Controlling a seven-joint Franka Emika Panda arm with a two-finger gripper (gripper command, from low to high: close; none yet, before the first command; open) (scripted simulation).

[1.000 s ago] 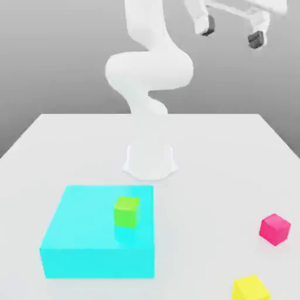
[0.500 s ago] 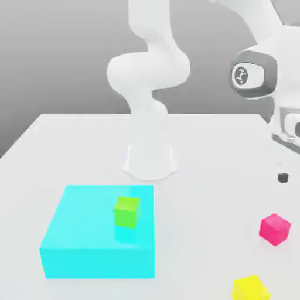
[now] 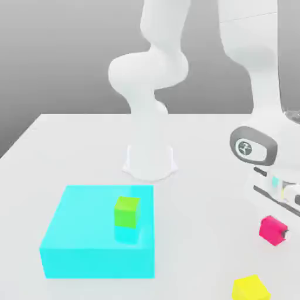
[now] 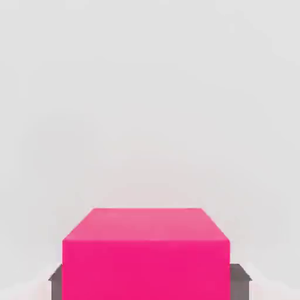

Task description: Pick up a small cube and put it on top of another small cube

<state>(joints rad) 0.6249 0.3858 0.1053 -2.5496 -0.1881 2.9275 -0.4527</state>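
The small plain magenta-pink cube (image 3: 270,229) sat on the white table (image 3: 70,152) at the exterior view's right, flat-faced and uniformly coloured. The white arm's gripper (image 3: 286,233) was down over it, its dark fingers (image 4: 56,280) pressed against the cube's two opposite sides, holding it. A yellow cube (image 3: 251,289) lay near.

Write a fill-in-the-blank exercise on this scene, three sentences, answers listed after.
1. The green cube sits on top of a large ____ block.
2. The gripper is shut on the ____ cube.
3. The cube nearest the bottom edge of the exterior view, on the white table, is ____.

Missing words: cyan; pink; yellow
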